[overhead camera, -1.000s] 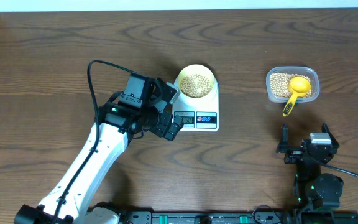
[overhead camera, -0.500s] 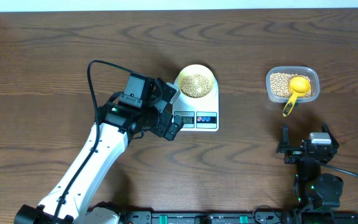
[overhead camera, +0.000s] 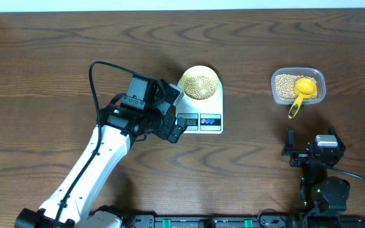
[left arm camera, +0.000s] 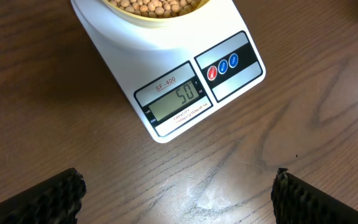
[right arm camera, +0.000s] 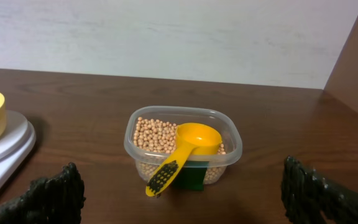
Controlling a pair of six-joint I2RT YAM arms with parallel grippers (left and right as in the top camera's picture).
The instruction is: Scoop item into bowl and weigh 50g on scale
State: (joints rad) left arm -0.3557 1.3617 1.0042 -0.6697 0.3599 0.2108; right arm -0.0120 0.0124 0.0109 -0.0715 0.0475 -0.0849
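Wood-grain table (overhead camera: 43, 63): the bowl (overhead camera: 199, 68) of beans (overhead camera: 199, 87) sat on the scale (left arm camera: 185, 56), whose display read 50, apparently on target. The left gripper (left arm camera: 178, 198) hung wide apart and empty before the display, seemingly to view it. The scoop (right arm camera: 185, 149) rested in the tub (right arm camera: 232, 146), parked; the right gripper (right arm camera: 179, 193), also spread and empty, faced it.

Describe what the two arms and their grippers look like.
The left arm has a long white link, black joints and a looping black cable. The right arm is black, with a pale grey block on top. The left gripper and the right gripper are black, with ribbed fingers.
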